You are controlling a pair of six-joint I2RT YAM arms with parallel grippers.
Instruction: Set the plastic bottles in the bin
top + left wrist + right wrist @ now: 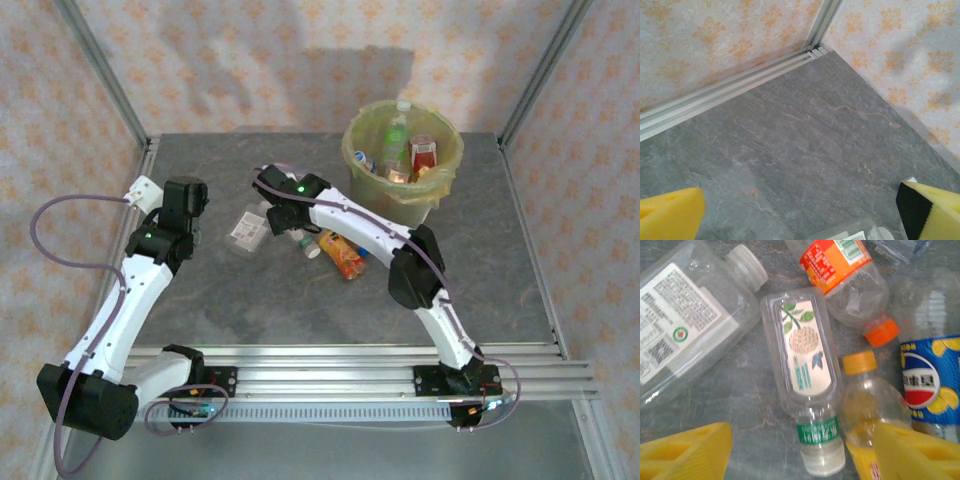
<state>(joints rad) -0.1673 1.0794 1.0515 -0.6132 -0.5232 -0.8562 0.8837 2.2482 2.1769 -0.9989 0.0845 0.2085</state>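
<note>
Your right claw [802,452], spread wide, straddles the flower-labelled bottle [802,355] on the worktop [250,300], near the bin [352,142]. One pad [910,455] overlaps the yellow-capped bottle [867,400]; closing could pinch both. Left claw [800,210] gapes, empty.

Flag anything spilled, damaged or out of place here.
Nothing stands out. The loose bottles lie on their sides in a jumbled cluster on the table beside the bin, which stands upright with others inside. No spill visible.
</note>
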